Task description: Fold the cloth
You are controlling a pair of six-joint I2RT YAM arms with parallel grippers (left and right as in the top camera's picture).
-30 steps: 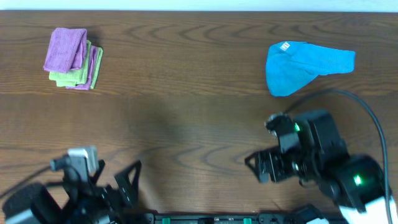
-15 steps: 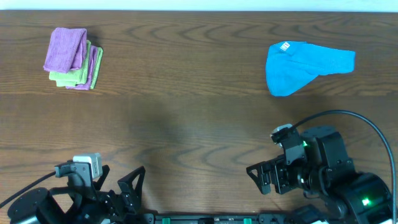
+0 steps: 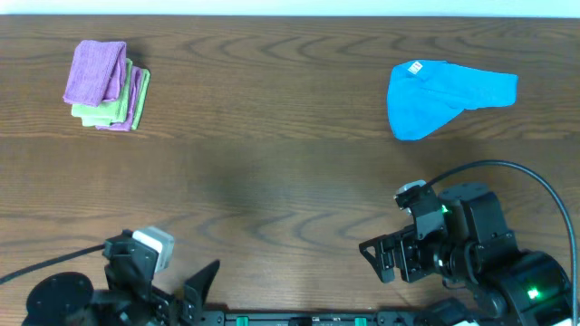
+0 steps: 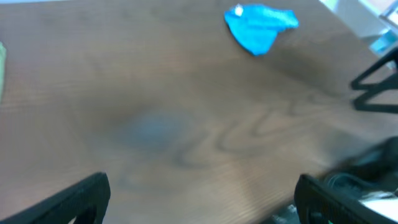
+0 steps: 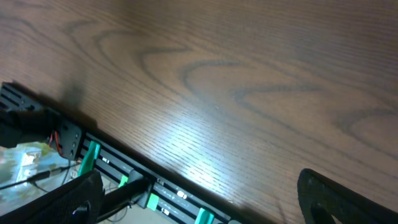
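Note:
A crumpled blue cloth (image 3: 441, 96) with a small white tag lies at the table's far right. It also shows small at the top of the left wrist view (image 4: 258, 25). My left gripper (image 3: 201, 288) is open and empty at the front left edge, far from the cloth. My right gripper (image 3: 374, 256) is open and empty near the front edge, well in front of the cloth. The right wrist view shows bare wood and part of the front rail between the open fingers (image 5: 205, 199); the cloth is out of that view.
A stack of folded purple and green cloths (image 3: 106, 74) sits at the far left. A black rail with green clips (image 5: 124, 168) runs along the table's front edge. A black cable (image 3: 535, 177) loops over the right arm.
The left arm has drawn back toward the front edge and turned slightly right. The right arm pulled back from the cloth earlier and has since stayed still. The cloth has not moved.

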